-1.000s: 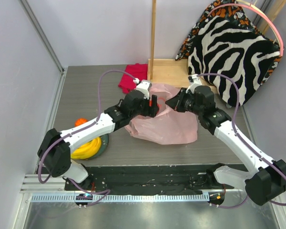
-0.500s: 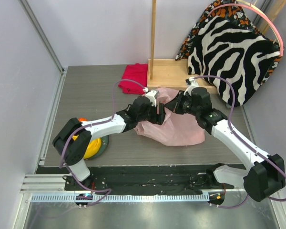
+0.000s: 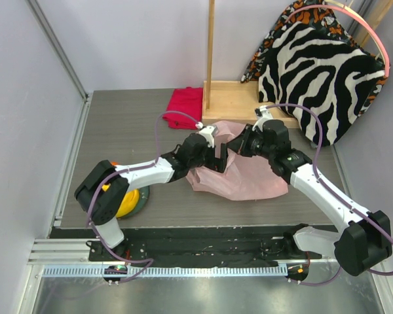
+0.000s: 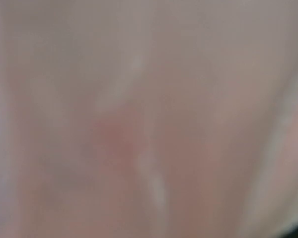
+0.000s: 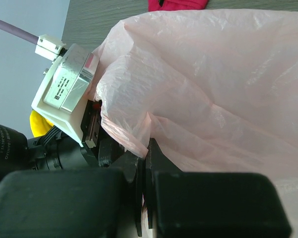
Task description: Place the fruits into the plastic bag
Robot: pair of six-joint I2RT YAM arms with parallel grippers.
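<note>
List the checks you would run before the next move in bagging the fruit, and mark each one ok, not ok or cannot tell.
1. Right end effector clamped on the plastic bag rim: ok.
2. Left end effector in the bag's mouth: ok; its camera shows only pink film.
3. Left jaws open or shut: cannot tell, the film hides them.
4. Bananas bagged: not ok, they lie on the plate.
5. Red and green fruits located: cannot tell.
</note>
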